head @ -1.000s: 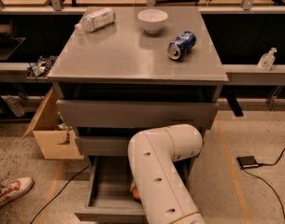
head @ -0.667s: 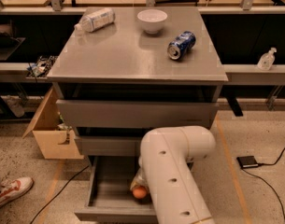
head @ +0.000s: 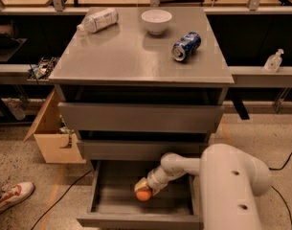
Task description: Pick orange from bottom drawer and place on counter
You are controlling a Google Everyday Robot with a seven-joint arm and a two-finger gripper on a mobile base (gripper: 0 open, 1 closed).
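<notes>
The bottom drawer stands pulled open below two wider grey drawers. Inside it, near the middle, is the orange. My gripper reaches down into the drawer from the right, and its cream fingers sit over the top of the orange and partly cover it. The white arm fills the lower right and hides the drawer's right front corner. The counter is the grey top of the cabinet, above and behind the gripper.
On the counter lie a plastic bottle, a white bowl and a blue can on its side. A cardboard box stands left of the cabinet. A person's shoe and cables lie on the floor.
The arm has swung to the right, uncovering the drawer's inside. The gripper now sits over the orange in the drawer.
</notes>
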